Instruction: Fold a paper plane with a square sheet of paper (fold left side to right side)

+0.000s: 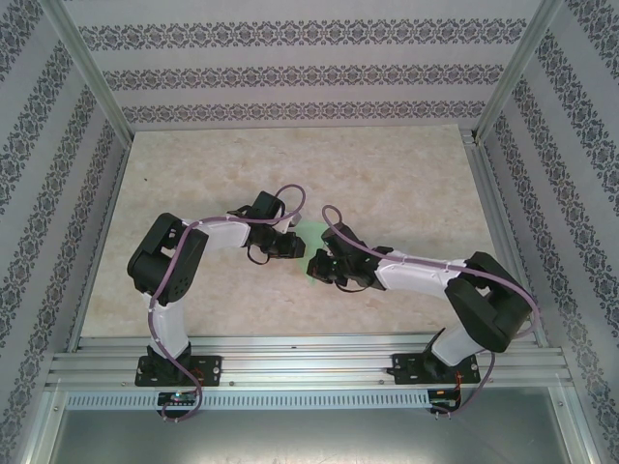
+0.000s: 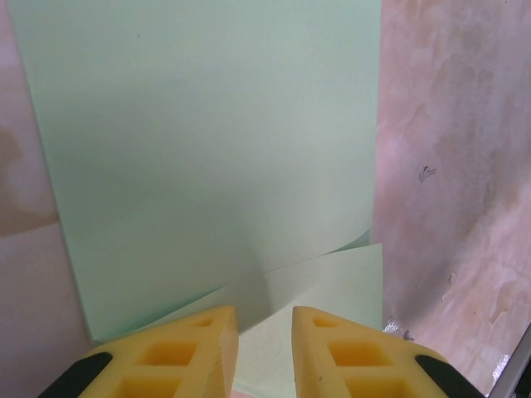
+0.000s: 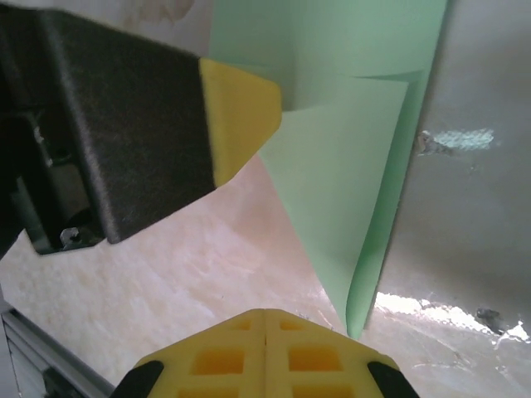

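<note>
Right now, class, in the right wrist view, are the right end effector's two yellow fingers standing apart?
No, the yellow fingers of the right end effector meet with no gap between them.

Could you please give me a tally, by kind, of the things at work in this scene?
Green paper: 1
End effectors: 2, the left end effector and the right end effector
Total: 3
</note>
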